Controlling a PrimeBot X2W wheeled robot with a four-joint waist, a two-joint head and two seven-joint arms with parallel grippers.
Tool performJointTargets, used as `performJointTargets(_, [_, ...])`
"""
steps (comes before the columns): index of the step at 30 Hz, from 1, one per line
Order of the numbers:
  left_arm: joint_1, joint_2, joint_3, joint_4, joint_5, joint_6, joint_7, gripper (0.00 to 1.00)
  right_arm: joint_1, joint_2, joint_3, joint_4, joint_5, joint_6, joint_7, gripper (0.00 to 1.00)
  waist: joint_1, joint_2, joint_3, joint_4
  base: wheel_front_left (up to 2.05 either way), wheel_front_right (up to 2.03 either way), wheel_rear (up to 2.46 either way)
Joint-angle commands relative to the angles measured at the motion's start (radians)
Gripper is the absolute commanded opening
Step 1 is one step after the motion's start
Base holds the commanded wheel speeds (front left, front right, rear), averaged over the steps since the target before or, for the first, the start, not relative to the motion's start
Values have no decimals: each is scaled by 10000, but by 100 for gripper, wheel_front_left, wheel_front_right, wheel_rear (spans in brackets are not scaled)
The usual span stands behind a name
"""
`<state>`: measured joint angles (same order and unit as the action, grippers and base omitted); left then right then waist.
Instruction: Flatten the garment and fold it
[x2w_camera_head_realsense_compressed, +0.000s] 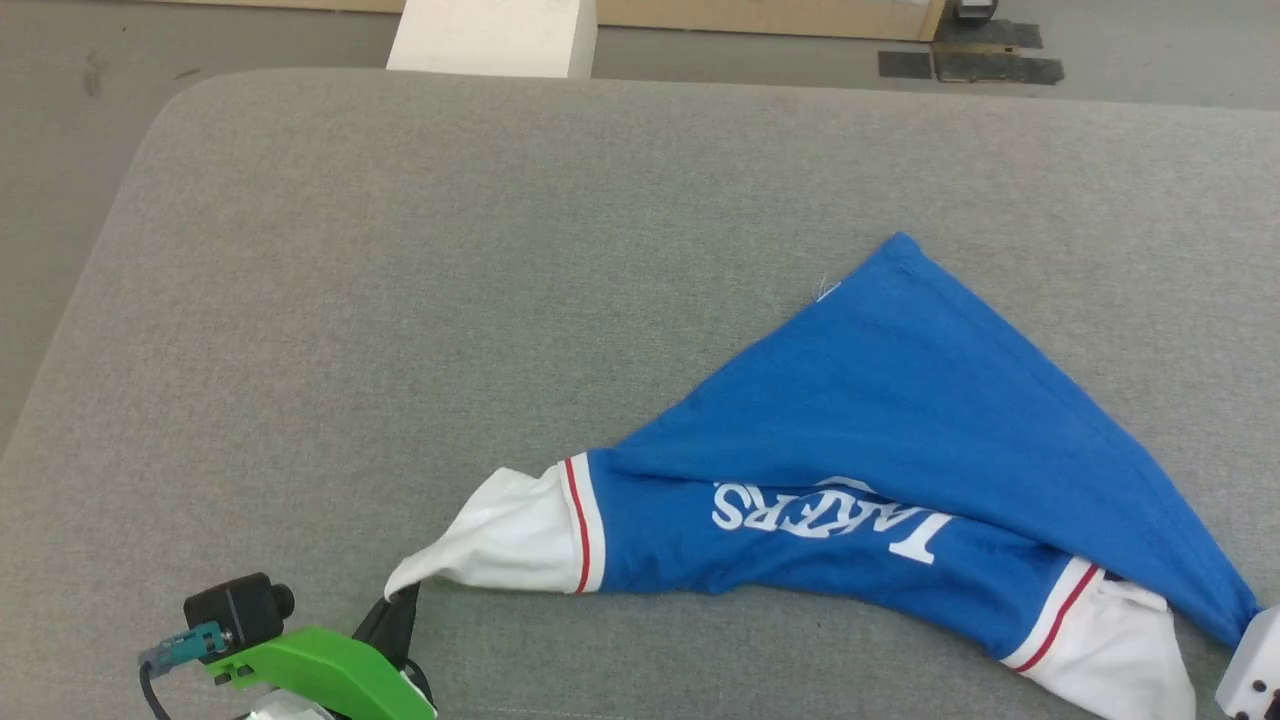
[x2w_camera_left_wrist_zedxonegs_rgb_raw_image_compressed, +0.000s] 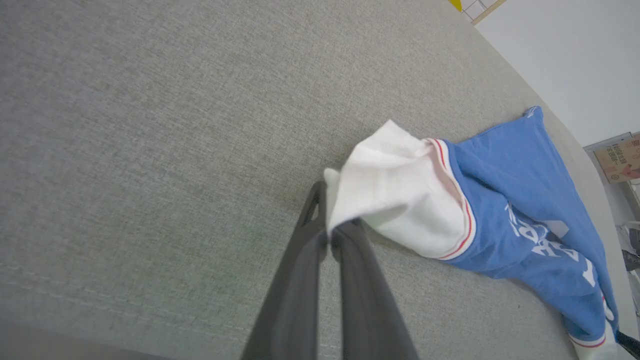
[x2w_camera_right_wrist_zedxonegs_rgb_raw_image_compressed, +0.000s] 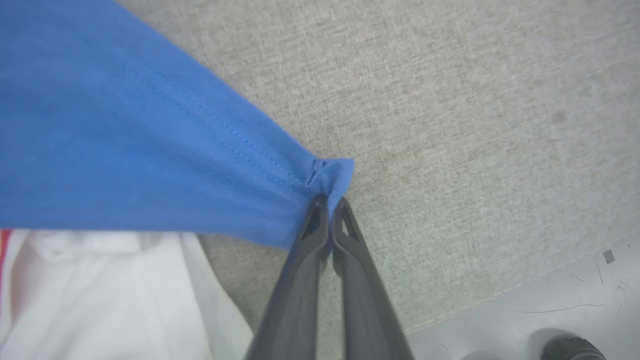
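The left pincer (x2w_camera_left_wrist_zedxonegs_rgb_raw_image_compressed: 327, 236) sits low at the near left of the grey fabric-covered tabletop (x2w_camera_head_realsense_compressed: 400, 250), its two long dark fingers pressed together on the tip of a white sleeve of the royal-blue jersey T-shirt (x2w_camera_head_realsense_compressed: 880, 420); a green bracket (x2w_camera_head_realsense_compressed: 320, 675) and a small black camera (x2w_camera_head_realsense_compressed: 238, 608) ride on that wrist; the right pincer (x2w_camera_right_wrist_zedxonegs_rgb_raw_image_compressed: 330, 202) comes in by the near right edge, fingers clamped on a stitched blue hem corner. The shirt lies on the right half of the tabletop, drawn out between the two grips; one blue corner points toward the far side; the white "LAKERS" lettering reads upside down; red-and-white trim borders both sleeves; the second white sleeve lies crumpled beside the right pincer.
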<state>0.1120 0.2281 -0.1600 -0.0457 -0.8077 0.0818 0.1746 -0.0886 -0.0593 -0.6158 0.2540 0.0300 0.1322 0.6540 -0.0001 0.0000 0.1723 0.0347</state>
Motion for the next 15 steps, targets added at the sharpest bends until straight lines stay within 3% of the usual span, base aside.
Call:
performJointTargets(1, [68,84,0,-41,-5,49,8,0,332,88,51,187,23,-15,207,0,1,0,-42,-50,0,0,0])
performJointTargets(2, [56,84,-10,-49,1,53,11,0,325,89,88,146,21,-15,235,0,1,0,-31,-36,0,0,0])
performJointTargets(3, [42,81,-30,-56,5,55,20,0,282,89,136,24,41,-15,144,31,1,0,-18,-15,0,0,0])
performJointTargets(4, [29,78,-43,-59,5,54,24,0,231,89,189,-112,71,-15,-38,77,1,0,-10,1,0,0,0])
performJointTargets(5, [14,70,-54,-61,0,53,22,0,162,89,266,-260,161,-15,-288,100,1,0,-4,22,0,0,0])
performJointTargets(10, [-31,35,-94,-9,-15,29,-23,0,-173,24,830,-970,108,-15,-1752,100,1,0,16,139,0,0,0])
performJointTargets(15, [-148,-12,-144,15,-60,-8,-27,0,-912,-535,2175,-1458,200,-15,-3840,100,1,0,74,309,0,0,0])
